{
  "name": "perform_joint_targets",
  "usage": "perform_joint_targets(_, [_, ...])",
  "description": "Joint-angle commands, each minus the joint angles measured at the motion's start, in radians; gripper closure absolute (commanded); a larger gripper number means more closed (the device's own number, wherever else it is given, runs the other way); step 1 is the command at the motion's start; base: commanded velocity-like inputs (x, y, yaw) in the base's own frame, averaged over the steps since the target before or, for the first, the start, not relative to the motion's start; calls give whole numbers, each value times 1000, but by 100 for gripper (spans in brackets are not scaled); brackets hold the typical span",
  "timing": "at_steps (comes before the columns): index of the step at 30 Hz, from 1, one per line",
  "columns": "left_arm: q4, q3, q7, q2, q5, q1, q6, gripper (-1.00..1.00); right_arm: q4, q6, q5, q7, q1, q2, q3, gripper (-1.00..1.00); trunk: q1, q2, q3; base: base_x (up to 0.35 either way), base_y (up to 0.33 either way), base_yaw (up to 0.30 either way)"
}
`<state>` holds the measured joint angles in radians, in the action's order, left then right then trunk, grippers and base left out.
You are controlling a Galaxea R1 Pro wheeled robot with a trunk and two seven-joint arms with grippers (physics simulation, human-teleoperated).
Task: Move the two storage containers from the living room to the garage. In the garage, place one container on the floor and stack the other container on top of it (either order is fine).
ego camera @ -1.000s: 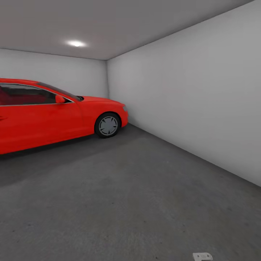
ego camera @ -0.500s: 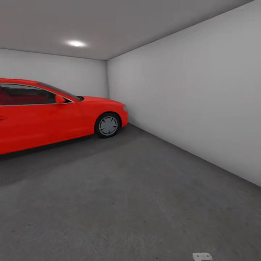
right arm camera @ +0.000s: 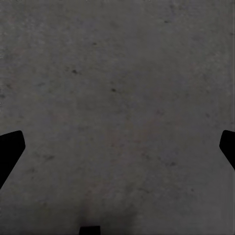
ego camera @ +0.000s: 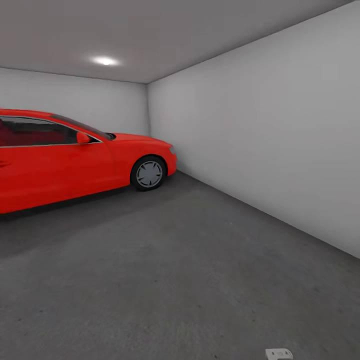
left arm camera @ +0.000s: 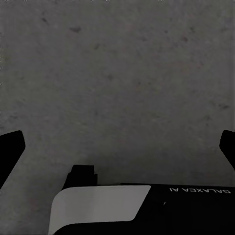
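Note:
I am in the garage, with its dark grey speckled concrete floor (ego camera: 190, 270) stretching ahead. The two orange-red storage containers are out of view. In the left wrist view my left gripper (left arm camera: 117, 147) is open, its dark fingertips (left arm camera: 11, 147) wide apart over bare concrete, nothing between them. In the right wrist view my right gripper (right arm camera: 117, 147) is open too, its fingertips (right arm camera: 10, 149) spread over the same floor and holding nothing.
A red car (ego camera: 75, 160) stands at the left, its front wheel (ego camera: 149, 173) toward the far corner. Plain pale grey walls (ego camera: 270, 140) close the right and the back. A small white robot part (ego camera: 279, 354) shows at the bottom edge.

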<state>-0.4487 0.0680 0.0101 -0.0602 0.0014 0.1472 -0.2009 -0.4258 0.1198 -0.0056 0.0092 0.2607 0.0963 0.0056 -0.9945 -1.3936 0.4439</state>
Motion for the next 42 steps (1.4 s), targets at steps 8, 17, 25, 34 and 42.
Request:
perform_joint_targets(8, [-2,6,1,-2,0,0,-6,-100,-2,5,-1,0,0,0,1,-100,31,56,-24,0,0,0])
perform_joint_targets(17, [-2,6,1,-2,0,0,-6,-100,-2,5,-1,0,0,0,1,-100,65,119,-52,0,0,0])
perform_joint_targets(25, [-2,6,1,-3,0,0,-6,-100,-2,5,-1,0,0,0,1,-100,96,175,-77,0,0,0])
perform_joint_targets(34, [-1,6,1,-2,0,0,-6,-100,-2,1,-1,0,0,0,1,-100,127,231,-102,0,0,0])
perform_joint_targets(42, [-1,6,1,-1,0,0,-6,-100,6,-4,-1,0,0,0,1,-100,127,231,-102,0,0,0])
